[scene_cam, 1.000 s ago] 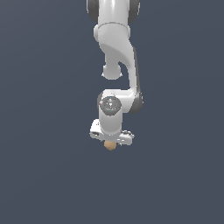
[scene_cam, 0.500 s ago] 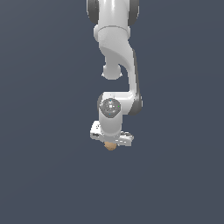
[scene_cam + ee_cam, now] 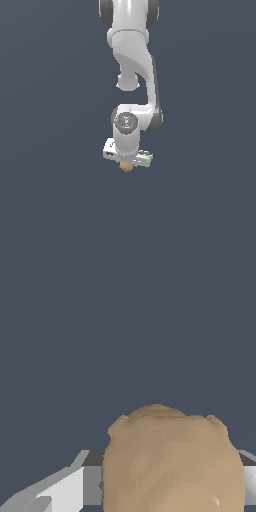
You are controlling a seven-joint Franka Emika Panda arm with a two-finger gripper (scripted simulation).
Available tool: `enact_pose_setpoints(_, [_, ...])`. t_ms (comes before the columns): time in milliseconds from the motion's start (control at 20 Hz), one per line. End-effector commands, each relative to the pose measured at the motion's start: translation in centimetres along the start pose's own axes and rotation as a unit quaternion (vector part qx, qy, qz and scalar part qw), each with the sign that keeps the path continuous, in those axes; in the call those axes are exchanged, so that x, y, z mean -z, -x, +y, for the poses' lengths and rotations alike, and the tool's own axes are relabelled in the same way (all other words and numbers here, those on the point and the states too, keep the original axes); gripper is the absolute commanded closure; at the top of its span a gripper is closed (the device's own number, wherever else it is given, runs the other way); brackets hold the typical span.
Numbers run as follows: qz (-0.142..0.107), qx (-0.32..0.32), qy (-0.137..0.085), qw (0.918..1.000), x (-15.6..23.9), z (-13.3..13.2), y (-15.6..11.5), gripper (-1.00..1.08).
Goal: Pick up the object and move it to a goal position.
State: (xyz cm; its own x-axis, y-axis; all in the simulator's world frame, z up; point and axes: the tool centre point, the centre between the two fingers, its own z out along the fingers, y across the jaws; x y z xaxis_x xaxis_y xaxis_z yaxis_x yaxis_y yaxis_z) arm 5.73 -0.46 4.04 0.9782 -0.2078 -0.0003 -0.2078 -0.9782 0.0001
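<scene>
End effector [image 3: 127,161] points straight down, fingers closed around tan object [image 3: 126,167]; lump fills lower middle and right of wrist view [image 3: 172,461], gripped snugly, likely for carrying to goal.

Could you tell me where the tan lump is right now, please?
In the exterior view the tan lump sits near the picture's centre, directly under the white gripper, only its lower part showing.

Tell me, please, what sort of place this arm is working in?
Probably a bare simulated scene, not a real room: a flat, featureless dark grey backdrop, a smooth white rendered arm, and a blocky tan lump at its end effector.
</scene>
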Motion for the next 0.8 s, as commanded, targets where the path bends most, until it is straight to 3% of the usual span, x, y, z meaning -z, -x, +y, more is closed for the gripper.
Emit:
enact_pose_setpoints(0, [0.0,0.0,0.0,1.0,0.1,0.0,0.2,1.08])
enact_pose_setpoints(400, [0.0,0.0,0.0,1.0,1.3,0.3,2.0,1.08])
enact_pose_setpoints(750, [0.0,0.0,0.0,1.0,3.4,0.8,5.3,1.08])
